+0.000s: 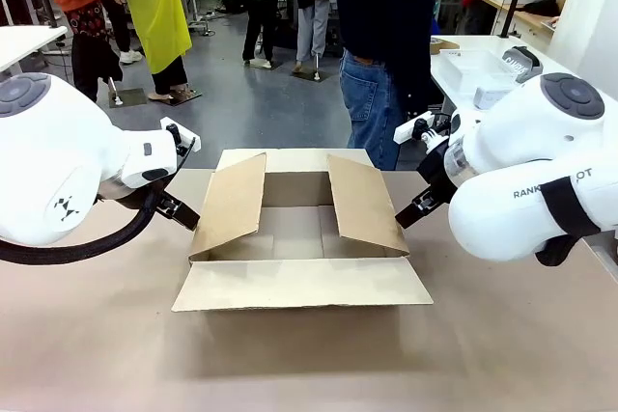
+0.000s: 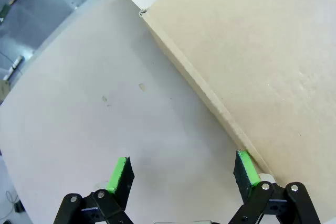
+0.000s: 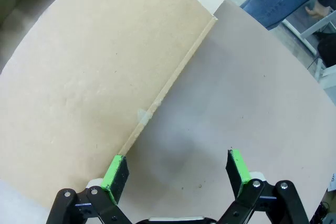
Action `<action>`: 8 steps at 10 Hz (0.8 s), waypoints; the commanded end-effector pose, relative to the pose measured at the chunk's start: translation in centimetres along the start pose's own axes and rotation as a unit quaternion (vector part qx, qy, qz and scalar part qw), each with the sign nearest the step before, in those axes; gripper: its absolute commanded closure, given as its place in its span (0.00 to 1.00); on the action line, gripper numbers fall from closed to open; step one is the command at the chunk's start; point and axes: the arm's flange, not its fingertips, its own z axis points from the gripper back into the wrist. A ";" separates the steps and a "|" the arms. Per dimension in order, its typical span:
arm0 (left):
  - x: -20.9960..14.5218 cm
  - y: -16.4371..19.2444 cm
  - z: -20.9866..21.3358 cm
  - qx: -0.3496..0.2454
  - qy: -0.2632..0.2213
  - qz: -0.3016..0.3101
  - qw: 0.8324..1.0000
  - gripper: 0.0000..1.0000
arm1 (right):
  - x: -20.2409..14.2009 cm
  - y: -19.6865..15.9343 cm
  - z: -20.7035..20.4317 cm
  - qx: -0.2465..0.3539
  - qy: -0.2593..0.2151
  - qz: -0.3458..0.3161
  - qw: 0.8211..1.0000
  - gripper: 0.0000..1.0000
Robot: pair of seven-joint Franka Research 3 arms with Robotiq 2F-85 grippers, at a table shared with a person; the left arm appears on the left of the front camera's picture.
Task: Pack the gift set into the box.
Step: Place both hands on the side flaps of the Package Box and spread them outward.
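The tan table (image 1: 97, 354) carried the box (image 1: 299, 282) at its middle, with the near flap flat and the side flaps leaning inward. The left gripper (image 2: 181, 174) and right gripper (image 3: 176, 169) flanked it, both spread wide and empty, a pad by each flap's fold. Pushing both flaps outward evenly would likely clear room for what looked like the gift set (image 1: 478, 74), on a side table (image 1: 473, 43) beyond the far right corner. The tabletop was matte; a person (image 1: 386, 36) stood at the far edge.

The left tool (image 2: 184, 174) gapes at the frame's bottom over the pale bench (image 2: 105, 108). The box (image 2: 262, 51) fills the upper right, its edge just beside one green pad (image 2: 245, 169).
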 end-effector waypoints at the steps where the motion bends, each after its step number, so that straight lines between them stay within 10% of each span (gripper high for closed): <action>1: 0.0 0.0 0.0 0.000 0.000 -0.001 1.000 0.00 | 0.0 0.0 0.0 0.000 0.000 0.000 1.000 0.00; 5: 0.0 0.0 0.0 0.000 0.000 0.000 1.000 0.00 | 0.2 -0.4 2.1 0.019 -0.017 0.036 0.999 0.00; 8: -3.0 4.7 13.1 0.047 -0.063 0.042 0.996 0.00 | -1.0 -4.7 15.1 0.039 -0.047 -0.033 0.998 0.00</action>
